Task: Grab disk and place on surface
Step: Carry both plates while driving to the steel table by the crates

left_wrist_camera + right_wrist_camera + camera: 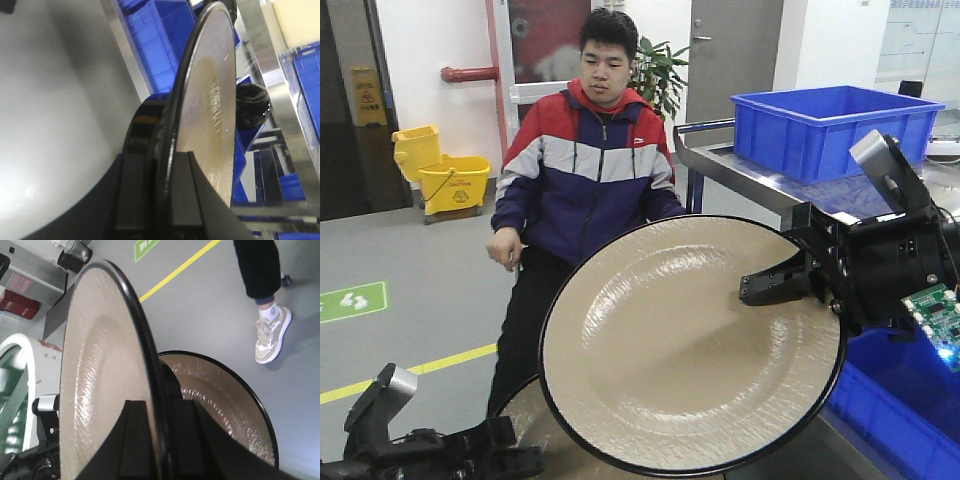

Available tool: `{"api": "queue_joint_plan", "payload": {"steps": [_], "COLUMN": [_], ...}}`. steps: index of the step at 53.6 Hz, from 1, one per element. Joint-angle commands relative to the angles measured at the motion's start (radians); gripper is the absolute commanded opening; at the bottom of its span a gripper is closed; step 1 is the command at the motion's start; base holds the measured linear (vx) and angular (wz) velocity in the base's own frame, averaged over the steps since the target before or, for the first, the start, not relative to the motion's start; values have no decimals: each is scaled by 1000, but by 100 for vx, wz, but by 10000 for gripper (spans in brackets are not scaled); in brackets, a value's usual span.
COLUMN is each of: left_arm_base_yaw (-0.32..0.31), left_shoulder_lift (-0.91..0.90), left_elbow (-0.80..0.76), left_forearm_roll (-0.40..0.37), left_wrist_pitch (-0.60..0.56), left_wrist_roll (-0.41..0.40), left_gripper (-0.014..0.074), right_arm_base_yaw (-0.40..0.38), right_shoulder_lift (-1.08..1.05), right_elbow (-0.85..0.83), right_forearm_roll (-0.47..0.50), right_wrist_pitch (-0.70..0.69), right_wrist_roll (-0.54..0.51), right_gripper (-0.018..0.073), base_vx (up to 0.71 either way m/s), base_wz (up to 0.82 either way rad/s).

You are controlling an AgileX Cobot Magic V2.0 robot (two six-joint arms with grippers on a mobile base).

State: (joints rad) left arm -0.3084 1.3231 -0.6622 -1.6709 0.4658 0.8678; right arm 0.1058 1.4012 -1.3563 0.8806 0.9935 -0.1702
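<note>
A large beige disk (690,350) with a black rim is held up on edge, its face toward the front camera. My right gripper (760,290) is shut on its right rim. The right wrist view shows that disk (100,380) edge-on, pinched by the right gripper (160,412). A second beige disk (535,430) pokes out low behind the first, also seen in the right wrist view as the second disk (225,405). My left gripper (510,455) is shut on its rim; the left wrist view shows that disk (210,100) clamped in the left gripper (162,165). The surface is out of view.
A man (595,150) sits just behind the disks, his foot (272,335) on the grey floor. A blue bin (830,125) stands on a steel table (740,165) at the right; another blue bin (900,400) sits below. A green floor sign (12,375) shows at left.
</note>
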Motion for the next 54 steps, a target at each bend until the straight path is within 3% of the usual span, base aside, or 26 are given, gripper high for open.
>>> {"api": "queue_joint_plan", "payload": {"steps": [1, 22, 54], "left_arm_base_yaw": [-3, -3, -3], "left_shoulder_lift": [-33, -33, -33], "left_elbow": [-36, -36, -36], "left_forearm_roll": [-113, -113, -113], "left_wrist_pitch": [54, 54, 51], "left_wrist_roll": [-13, -13, -13], "left_gripper": [1, 1, 1], "right_arm_base_yaw": [-2, -2, -2], "right_shoulder_lift": [-38, -38, -38], "right_elbow": [-40, -40, -40], "right_forearm_roll": [104, 104, 104], "right_wrist_pitch": [-57, -58, -58], "right_wrist_roll": [-3, -3, -3], "right_gripper": [-8, -8, -8], "base_vx": [45, 45, 39], "base_wz": [-12, -30, -63]}}
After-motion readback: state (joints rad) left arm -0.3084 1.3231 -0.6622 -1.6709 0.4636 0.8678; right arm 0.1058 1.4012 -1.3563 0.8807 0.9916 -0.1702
